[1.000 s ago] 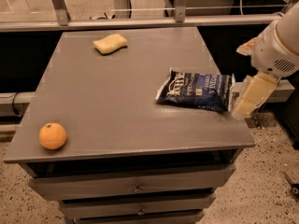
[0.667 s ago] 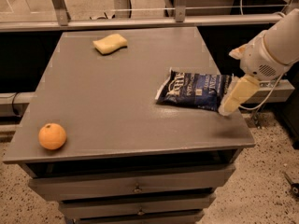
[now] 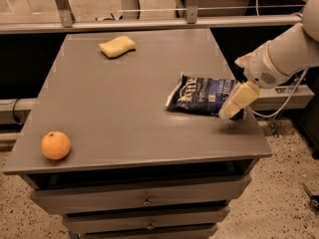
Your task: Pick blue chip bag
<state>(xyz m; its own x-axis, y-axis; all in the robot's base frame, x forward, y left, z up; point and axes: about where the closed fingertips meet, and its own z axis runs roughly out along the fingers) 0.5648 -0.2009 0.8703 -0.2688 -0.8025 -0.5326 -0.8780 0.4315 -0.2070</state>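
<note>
The blue chip bag [image 3: 202, 95] lies flat on the right side of the grey table [image 3: 124, 98], dark navy with white lettering. My gripper [image 3: 234, 103] comes in from the right on a white arm [image 3: 284, 54]. Its cream-coloured fingers hang over the bag's right end, close to the table's right edge. The bag's right end is partly hidden behind the gripper.
An orange [image 3: 55, 145] sits at the table's front left corner. A yellow sponge [image 3: 117, 47] lies at the back, left of centre. Drawers [image 3: 144, 201] are below the tabletop. A rail [image 3: 149, 24] runs behind the table. Cables hang at the right.
My gripper has moved left, from beside the table's right edge to over the right end of the chip bag. The bag, orange and sponge have not moved.
</note>
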